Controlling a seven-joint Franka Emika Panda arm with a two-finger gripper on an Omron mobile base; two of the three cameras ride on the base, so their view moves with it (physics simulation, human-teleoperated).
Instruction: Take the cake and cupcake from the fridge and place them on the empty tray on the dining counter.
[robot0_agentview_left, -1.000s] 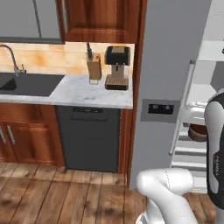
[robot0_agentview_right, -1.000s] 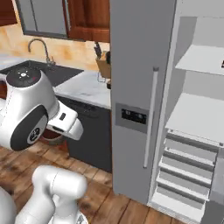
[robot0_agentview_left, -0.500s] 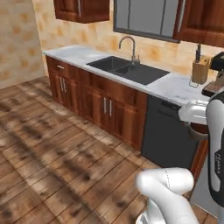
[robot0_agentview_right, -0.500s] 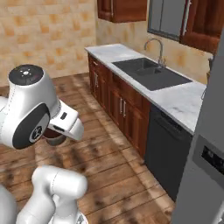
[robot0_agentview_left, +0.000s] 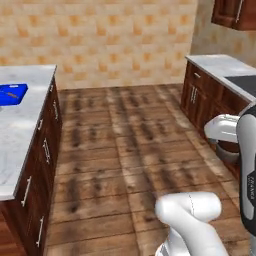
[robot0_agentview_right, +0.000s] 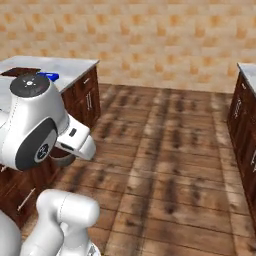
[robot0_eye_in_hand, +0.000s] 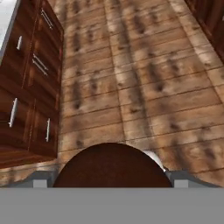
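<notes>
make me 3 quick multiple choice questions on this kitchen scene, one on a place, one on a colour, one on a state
1. Where is the blue tray?
A. on the floor
B. on the dining counter
C. in a sink

2. What colour is the dining counter's top?
A. white-grey
B. black
C. green

3. What is the cupcake's state?
A. lying on the floor
B. resting on the blue tray
C. held between the fingers

Answers:
1 B: the blue tray lies on the dining counter.
2 A: its marble top is pale.
3 C: the cupcake sits between the fingers, above the floor.

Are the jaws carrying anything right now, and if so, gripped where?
Yes: the cupcake sits between the jaws, held across its round sides, with its dark chocolate top facing the hand camera. The exact contact points are hidden.
</notes>
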